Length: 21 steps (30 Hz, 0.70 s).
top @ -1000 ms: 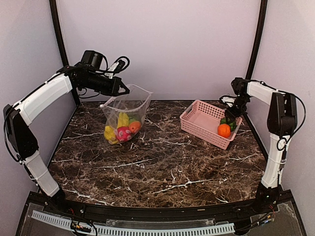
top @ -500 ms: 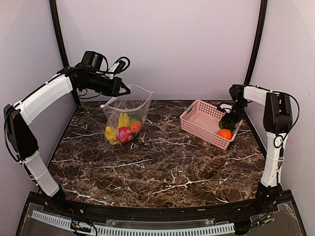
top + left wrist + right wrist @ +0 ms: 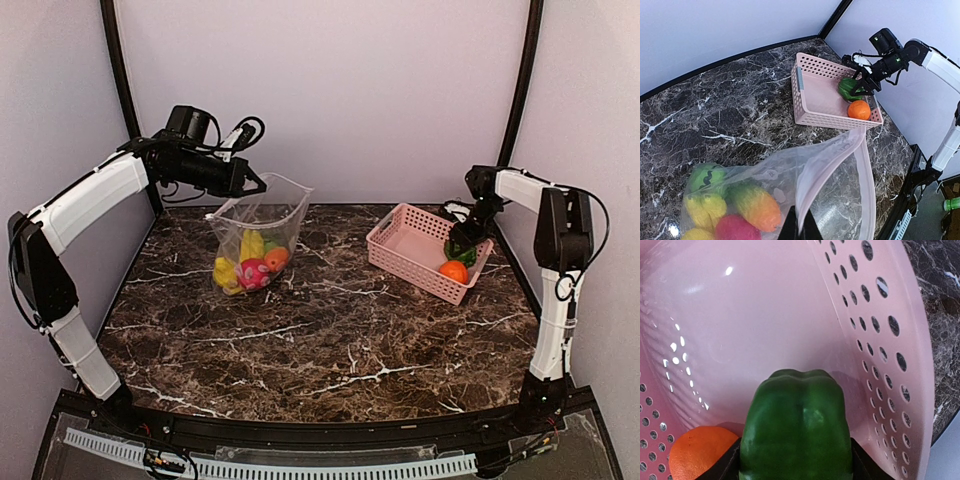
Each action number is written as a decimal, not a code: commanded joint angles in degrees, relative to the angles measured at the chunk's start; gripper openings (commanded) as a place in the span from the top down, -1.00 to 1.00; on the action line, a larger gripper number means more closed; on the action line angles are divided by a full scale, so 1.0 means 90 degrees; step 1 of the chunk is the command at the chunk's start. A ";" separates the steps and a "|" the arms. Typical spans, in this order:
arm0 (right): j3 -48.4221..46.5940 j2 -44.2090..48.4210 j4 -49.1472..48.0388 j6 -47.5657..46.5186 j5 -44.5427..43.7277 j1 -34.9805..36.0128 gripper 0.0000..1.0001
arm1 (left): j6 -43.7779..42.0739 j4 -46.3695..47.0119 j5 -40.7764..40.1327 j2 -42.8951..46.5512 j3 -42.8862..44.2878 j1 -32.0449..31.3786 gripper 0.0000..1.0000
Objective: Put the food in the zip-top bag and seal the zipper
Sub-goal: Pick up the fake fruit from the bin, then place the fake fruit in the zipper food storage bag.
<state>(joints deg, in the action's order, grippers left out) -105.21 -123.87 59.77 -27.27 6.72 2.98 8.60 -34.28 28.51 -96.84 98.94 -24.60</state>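
Over the pink basket [image 3: 400,235] at the far right of the bench [image 3: 330,340], the right arm has folded in closer during the last second. Its right gripper [image 3: 463,243] has settled lower around the green pepper [image 3: 797,430]. The orange [image 3: 695,452] beside it has slid a little toward the near corner of the basket. In the right wrist view the dark fingers sit on both sides of the pepper, so this gripper seems to be clamped on it, although the pepper is not lifted yet. I judge that the pick of this piece is almost done. After it comes the carry across to the bag.

On the left side nothing has moved. The left gripper [image 3: 252,185] pinches the rim of the zip-top bag [image 3: 262,215] and holds it up above the bench, with the mouth wide open. The bag is clear and floppy. The pale pink zipper [image 3: 830,160] runs along its top edge and is not pressed together. Several pieces of food [image 3: 248,268] lie at the bottom: yellow, red-pink, orange and green ones.
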 commanded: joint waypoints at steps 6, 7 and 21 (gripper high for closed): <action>-0.0371 0.0675 0.0281 0.0193 0.0425 0.0050 0.12 | 0.0076 0.0137 0.0111 0.0231 -0.0100 -0.0015 0.99; -0.0412 0.0768 0.0307 0.0217 0.0502 0.0076 0.12 | 0.0083 0.0159 0.0122 0.0215 -0.0097 -0.0013 0.98; -0.1758 0.1687 0.0021 0.0299 0.4476 0.1612 0.19 | 0.0216 0.0243 0.0183 0.0128 -0.0029 -0.0014 0.99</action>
<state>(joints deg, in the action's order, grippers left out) -117.60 -112.05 62.72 -25.85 31.20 14.31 9.85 -33.82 28.97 -96.82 98.83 -24.60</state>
